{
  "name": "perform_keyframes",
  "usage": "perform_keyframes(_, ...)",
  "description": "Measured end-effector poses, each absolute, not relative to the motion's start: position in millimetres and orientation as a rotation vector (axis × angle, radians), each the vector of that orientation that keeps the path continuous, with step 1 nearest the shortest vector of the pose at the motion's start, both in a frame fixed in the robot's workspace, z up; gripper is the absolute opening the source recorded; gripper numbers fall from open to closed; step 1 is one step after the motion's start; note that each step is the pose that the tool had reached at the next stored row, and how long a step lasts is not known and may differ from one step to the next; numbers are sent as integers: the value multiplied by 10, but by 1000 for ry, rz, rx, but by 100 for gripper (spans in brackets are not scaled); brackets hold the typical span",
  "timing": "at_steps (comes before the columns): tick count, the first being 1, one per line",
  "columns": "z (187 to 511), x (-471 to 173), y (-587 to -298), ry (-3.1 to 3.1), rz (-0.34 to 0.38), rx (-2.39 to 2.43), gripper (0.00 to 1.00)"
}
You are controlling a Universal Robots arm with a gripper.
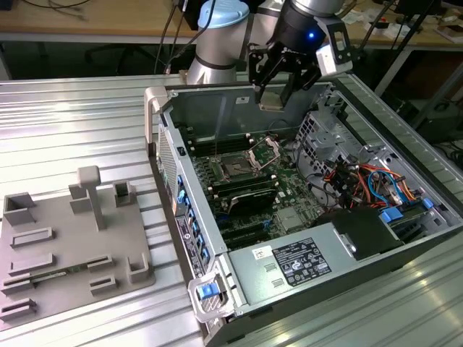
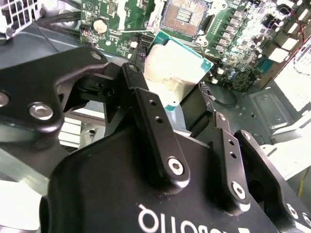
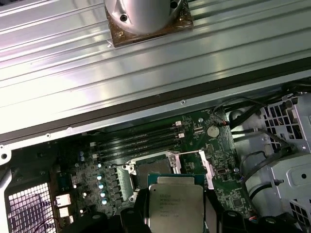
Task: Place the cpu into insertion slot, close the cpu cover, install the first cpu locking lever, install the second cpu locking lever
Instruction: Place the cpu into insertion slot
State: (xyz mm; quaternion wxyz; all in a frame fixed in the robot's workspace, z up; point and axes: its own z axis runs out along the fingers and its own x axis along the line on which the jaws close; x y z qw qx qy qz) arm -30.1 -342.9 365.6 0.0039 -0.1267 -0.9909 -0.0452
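Note:
My gripper (image 1: pixel 275 91) hangs above the back of the open computer case, shut on the cpu (image 1: pixel 271 98), a flat square chip with a silver-grey top. In both wrist views the chip sits between the black fingers (image 2: pixel 148 109): cpu (image 2: pixel 177 65), cpu (image 3: pixel 175 204). Below it on the green motherboard lies the insertion slot (image 1: pixel 235 168), a dark square socket that is bare inside; it also appears as insertion slot (image 2: pixel 187 14) and insertion slot (image 3: pixel 151 170). The cpu cover (image 1: pixel 266 150) stands raised on its hinge beside the socket, seen again as cpu cover (image 3: pixel 193 162).
A grey power supply box (image 1: pixel 289 264) fills the case's near end. Coloured cables (image 1: pixel 365 181) and a drive cage (image 1: pixel 325 123) crowd the exterior view's right. Long black memory slots (image 3: pixel 141 141) run beside the socket. A grey fixture plate (image 1: pixel 65 246) lies outside the case on the ribbed metal table (image 1: pixel 79 123).

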Motion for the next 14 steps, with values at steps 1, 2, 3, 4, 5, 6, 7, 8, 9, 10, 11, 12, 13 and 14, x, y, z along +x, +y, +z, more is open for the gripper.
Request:
perform_keyframes(1,3654,-304,-3429,-3104,-142,-406,55)
perform_keyframes(2,3652,-316,-3430,-3104,-141,-413,55)
perform_keyframes(3,3650,-327,-3430,-3103,-142,-416,55)
perform_keyframes(4,3648,-337,-3429,-3103,-142,-419,55)
perform_keyframes(5,3646,-348,-3429,-3103,-142,-422,55)
perform_keyframes(6,3644,-354,-3429,-3102,-142,-428,55)
perform_keyframes(7,3640,-357,-3429,-3100,-142,-445,55)
perform_keyframes(8,3634,-357,-3429,-3096,-142,-480,55)
perform_keyframes(9,3629,-357,-3429,-3091,-142,-514,55)
perform_keyframes(10,3626,-357,-3429,-3088,-142,-537,55)
perform_keyframes(11,3622,-357,-3429,-3084,-142,-565,55)
perform_keyframes(12,3619,-357,-3429,-3081,-142,-583,55)
perform_keyframes(13,3614,-357,-3429,-3076,-142,-613,55)
perform_keyframes(14,3611,-357,-3429,-3073,-142,-632,55)
